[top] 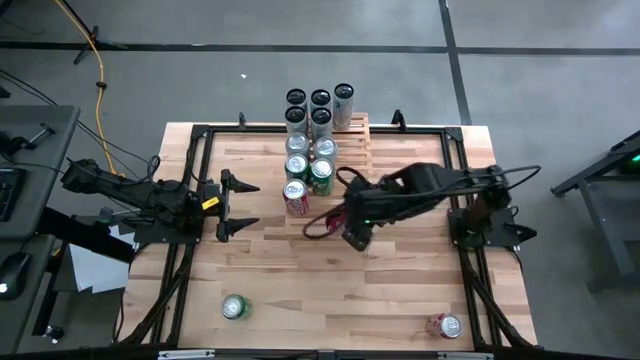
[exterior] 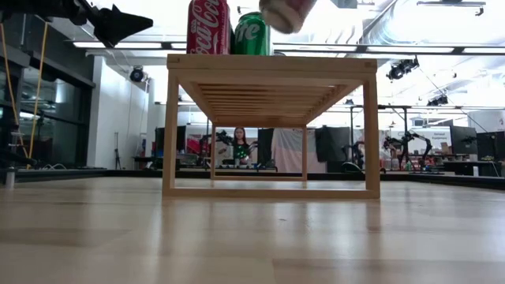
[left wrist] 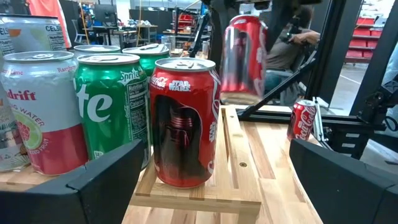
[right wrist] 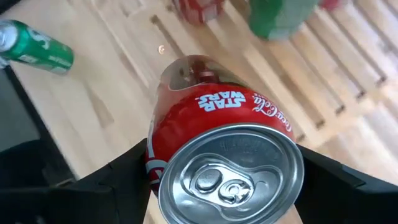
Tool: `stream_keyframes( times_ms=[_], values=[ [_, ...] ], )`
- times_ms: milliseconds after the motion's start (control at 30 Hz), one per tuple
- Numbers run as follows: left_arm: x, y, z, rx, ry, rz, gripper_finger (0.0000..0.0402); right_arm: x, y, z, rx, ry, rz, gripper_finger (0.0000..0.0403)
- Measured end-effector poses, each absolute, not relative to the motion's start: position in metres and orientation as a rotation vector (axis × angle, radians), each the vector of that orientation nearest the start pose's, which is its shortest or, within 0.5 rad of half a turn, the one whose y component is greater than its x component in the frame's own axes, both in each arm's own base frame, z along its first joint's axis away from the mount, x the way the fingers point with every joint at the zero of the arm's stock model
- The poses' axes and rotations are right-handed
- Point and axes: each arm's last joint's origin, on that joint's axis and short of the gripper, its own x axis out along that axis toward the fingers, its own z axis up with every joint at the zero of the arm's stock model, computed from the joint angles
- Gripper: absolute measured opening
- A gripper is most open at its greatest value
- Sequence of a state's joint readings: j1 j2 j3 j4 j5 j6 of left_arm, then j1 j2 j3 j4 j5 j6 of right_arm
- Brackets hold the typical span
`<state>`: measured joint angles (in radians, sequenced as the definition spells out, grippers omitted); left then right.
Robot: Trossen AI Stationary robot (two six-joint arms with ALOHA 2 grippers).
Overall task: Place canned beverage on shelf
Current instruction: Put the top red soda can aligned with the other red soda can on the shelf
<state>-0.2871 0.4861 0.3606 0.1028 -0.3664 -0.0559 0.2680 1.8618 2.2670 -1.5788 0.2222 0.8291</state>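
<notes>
Item: red Coca-Cola can [right wrist: 217,155], carried clear of the table by the right gripper [right wrist: 224,180], jaws closed across its side wall. In the high view it hangs at about four o'clock from the shelf [top: 352,128], near the front row of standing cans [top: 310,140].

Handling, by judgement: rigid cylinder, smooth painted metal, likely slippery; thin wall would dent under hard squeeze. Best held mid-body, across the width.

Left gripper [top: 238,205]: jaws wide apart, nothing in them, waiting at nine o'clock of the shelf.
</notes>
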Motion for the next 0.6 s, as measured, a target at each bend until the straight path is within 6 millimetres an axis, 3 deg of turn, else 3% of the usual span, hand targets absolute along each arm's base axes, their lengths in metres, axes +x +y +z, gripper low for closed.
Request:
stream_keyframes(
  times_ms=[167,300,600],
  values=[
    [0.129,-0.027,0.253,-0.051,0.02,0.08,0.0395,0.348,0.078,0.415,0.387,1.047,-0.388,0.0291],
    [0.129,-0.027,0.253,-0.051,0.022,0.079,0.0395,0.352,0.068,0.403,0.367,1.104,-0.433,0.0291],
    [0.129,-0.027,0.253,-0.051,0.022,0.079,0.0395,0.357,0.05,0.403,0.339,1.058,-0.516,0.0291]
  ],
)
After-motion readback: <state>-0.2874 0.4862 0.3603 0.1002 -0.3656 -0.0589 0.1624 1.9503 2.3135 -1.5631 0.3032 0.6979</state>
